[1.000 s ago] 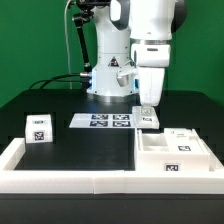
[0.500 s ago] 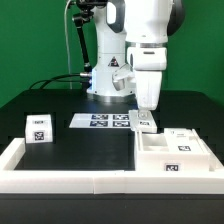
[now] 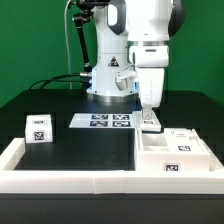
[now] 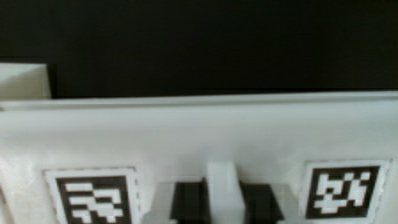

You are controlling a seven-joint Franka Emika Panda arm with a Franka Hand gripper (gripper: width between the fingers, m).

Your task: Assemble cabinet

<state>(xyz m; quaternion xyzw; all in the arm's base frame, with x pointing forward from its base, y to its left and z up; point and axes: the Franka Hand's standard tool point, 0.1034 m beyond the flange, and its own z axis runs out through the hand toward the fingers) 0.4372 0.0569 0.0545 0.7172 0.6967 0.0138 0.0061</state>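
My gripper (image 3: pixel 150 114) is low over the table, behind the cabinet body (image 3: pixel 175 152), a white boxy part with recessed compartments and tags at the exterior view's right. It is shut on a small white tagged cabinet piece (image 3: pixel 149 124) that is held above the table. In the wrist view the two dark fingers (image 4: pixel 185 205) of my gripper (image 4: pixel 222 206) press a thin white ridge of this piece (image 4: pixel 214 130), with a tag on either side. Another small white tagged piece (image 3: pixel 38 127) stands apart at the exterior view's left.
The marker board (image 3: pixel 100 121) lies behind the middle of the table. A low white border frame (image 3: pixel 70 180) runs along the front and left. The robot base (image 3: pixel 110 80) and its cables stand at the back. A white edge (image 4: pixel 22 80) shows beyond the piece in the wrist view.
My gripper has stayed at the same height above the table, drifting slightly to the exterior view's right, with the small white piece under it. Nothing else has moved.
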